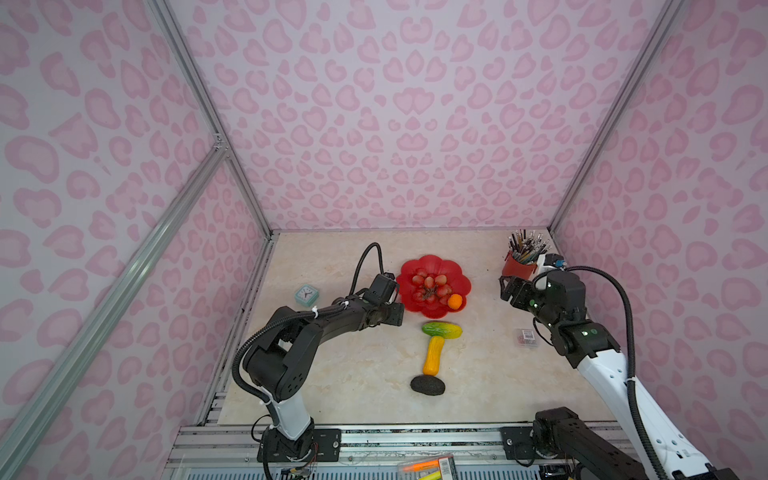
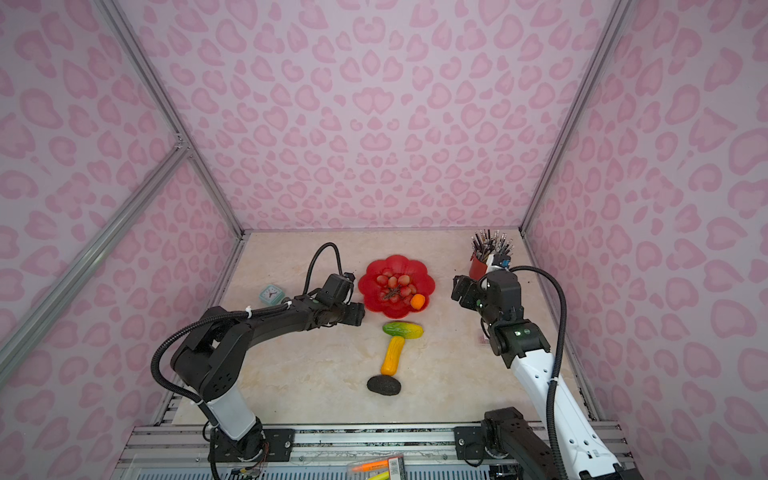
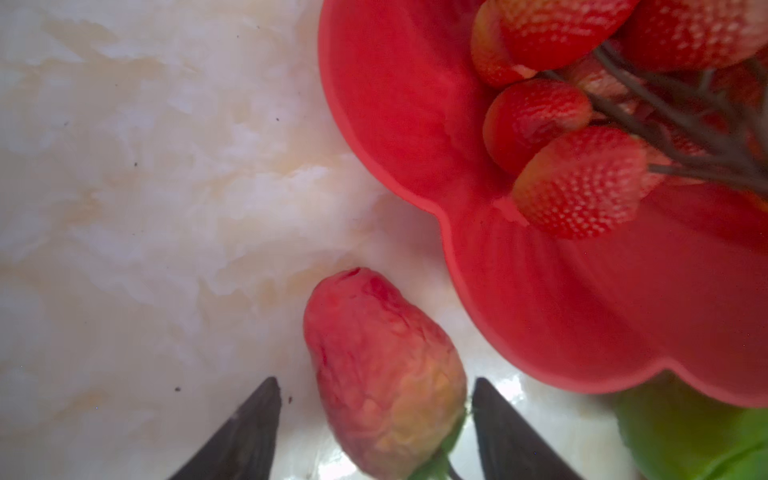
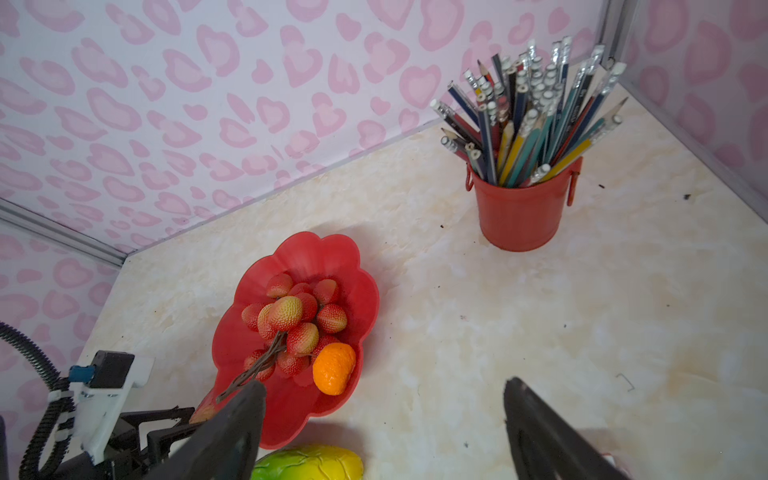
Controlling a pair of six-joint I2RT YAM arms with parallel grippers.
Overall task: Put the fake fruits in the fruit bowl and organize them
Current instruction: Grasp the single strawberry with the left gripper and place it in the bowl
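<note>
Pink-red strawberry (image 3: pixel 382 365) lies just outside the fruit bowl (image 3: pixel 519 311), the left gripper (image 3: pixel 376 384) straddling it with parted jaws for pickup; right gripper (image 4: pixel 385 384) gapes empty.

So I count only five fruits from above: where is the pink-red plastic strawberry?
Left wrist view: the pink-red strawberry lies on the marble-look table between the left hand's fingers, just outside the red scalloped bowl's rim.
</note>
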